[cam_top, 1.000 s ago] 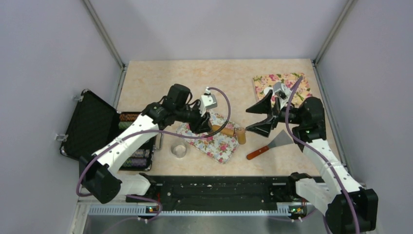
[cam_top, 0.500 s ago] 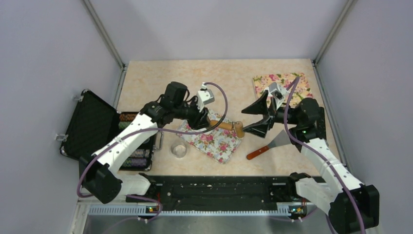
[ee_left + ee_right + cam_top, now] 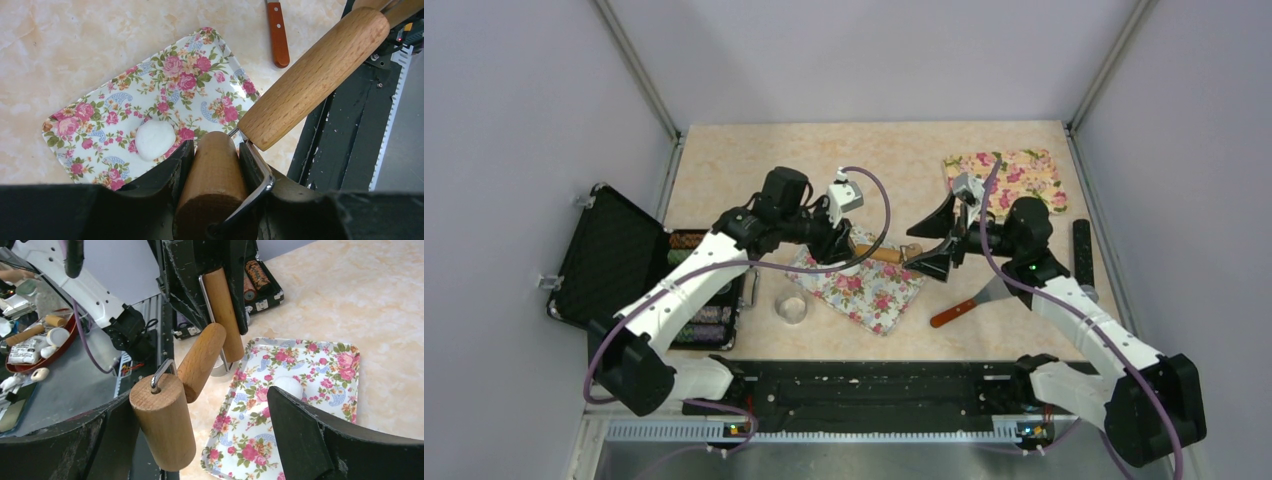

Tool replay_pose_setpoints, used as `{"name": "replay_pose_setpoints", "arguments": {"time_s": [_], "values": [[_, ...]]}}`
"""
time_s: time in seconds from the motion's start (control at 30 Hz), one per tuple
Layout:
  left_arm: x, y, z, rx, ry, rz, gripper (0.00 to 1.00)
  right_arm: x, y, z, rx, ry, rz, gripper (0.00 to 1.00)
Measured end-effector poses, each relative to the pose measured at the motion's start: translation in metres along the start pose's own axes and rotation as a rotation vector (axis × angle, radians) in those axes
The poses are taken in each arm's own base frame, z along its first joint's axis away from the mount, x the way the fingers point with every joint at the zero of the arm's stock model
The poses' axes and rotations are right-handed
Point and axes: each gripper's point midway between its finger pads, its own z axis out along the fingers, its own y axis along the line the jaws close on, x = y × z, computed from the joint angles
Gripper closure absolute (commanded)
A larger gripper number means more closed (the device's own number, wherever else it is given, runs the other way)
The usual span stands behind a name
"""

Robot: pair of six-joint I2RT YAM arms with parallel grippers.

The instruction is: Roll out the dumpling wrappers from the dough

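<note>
The left end effector (image 3: pixel 842 250) is pinching one wooden roller of the rolling pin (image 3: pixel 886 256), just left of the middle of the top view. In the left wrist view its jaws are pressing on either side of that roller at lower centre, and the pin's middle handle is slanting away toward the upper right. The dough (image 3: pixel 155 140) is lying on the floral mat (image 3: pixel 190 85), low and left of centre in that view. It is just beside the left-of-frame jaw and apart from the pin.

The right end effector (image 3: pixel 924 245) is standing spread wide at the centre of the top view, its jaws lying on either side of the pin's other roller. In the right wrist view that roller is sitting at lower left, close against the left-of-frame jaw; whether they are touching I cannot tell. There the dough is showing right of centre, just above the tip of the right-of-frame jaw, resting on the mat on the surface (image 3: pixel 764 170). A scraper (image 3: pixel 969 303) is lying near the mat's right edge.
</note>
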Motion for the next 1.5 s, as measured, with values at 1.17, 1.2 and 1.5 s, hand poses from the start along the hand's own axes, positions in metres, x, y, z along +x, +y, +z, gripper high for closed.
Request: {"name": "replay_pose_setpoints", "arguments": {"time_s": [1.17, 1.2, 1.5], "values": [[0.012, 0.004, 0.014, 0.04, 0.043, -0.051, 1.0, 0.029, -0.022, 0.032, 0.075, 0.095, -0.021, 0.41], [0.013, 0.004, 0.014, 0.039, 0.045, -0.054, 1.0, 0.031, -0.022, 0.033, 0.073, 0.1, -0.016, 0.43], [0.013, 0.006, 0.014, 0.031, 0.049, -0.057, 1.0, 0.03, -0.02, 0.035, 0.062, 0.106, -0.018, 0.83]]}}
